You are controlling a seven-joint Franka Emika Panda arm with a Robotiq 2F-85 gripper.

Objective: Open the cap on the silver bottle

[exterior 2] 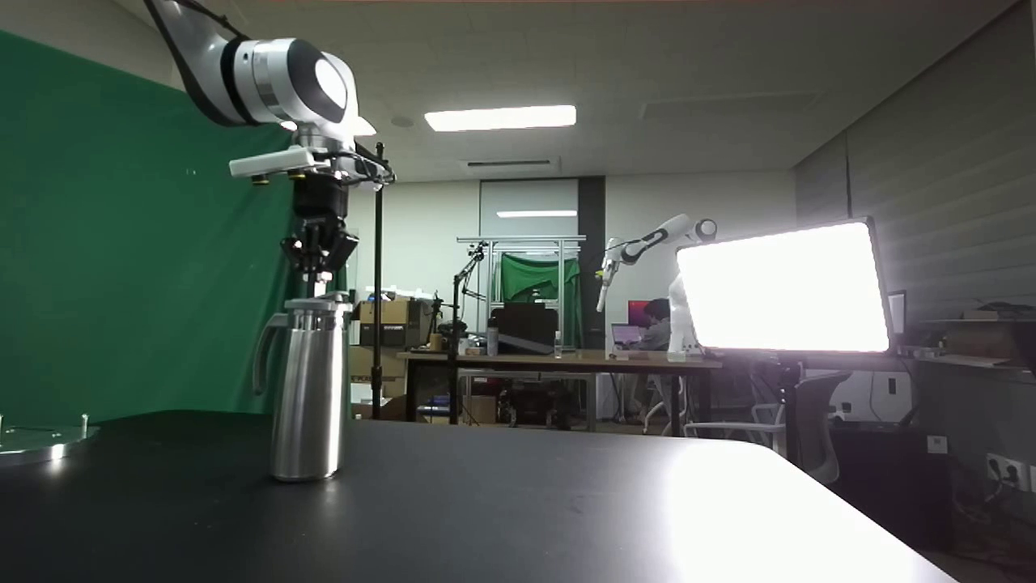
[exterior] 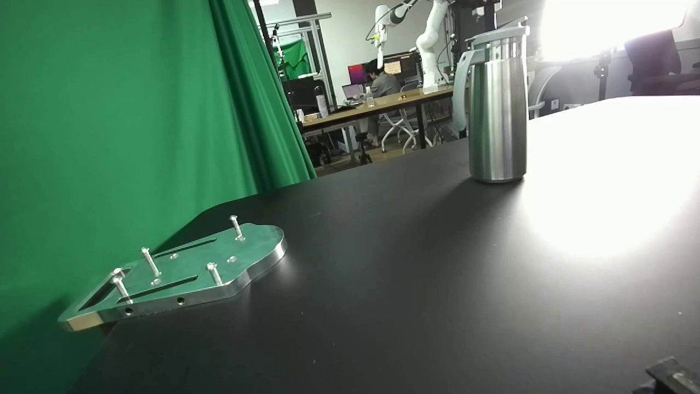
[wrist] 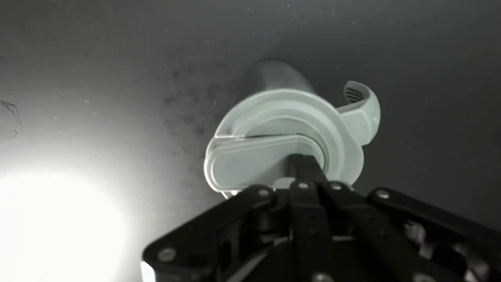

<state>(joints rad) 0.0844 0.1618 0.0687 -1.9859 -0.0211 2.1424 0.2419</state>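
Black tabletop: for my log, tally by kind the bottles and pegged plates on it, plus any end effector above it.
Silver bottle: 1
Pegged plate: 1
End effector: 1
Total: 3

Silver bottle (exterior 2: pixel 309 397): tall straight-sided cylinder, brushed metal, grey-handled, standing upright directly beneath gripper (exterior 2: pixel 317 287). Cap (wrist: pixel 274 128): short, round, greyish, about as wide as body, seated on bottle's top just under gripper; oblong section (wrist: pixel 248 164) across it partly hidden behind gripper in wrist view. Whether gripper touches cap: cannot tell.
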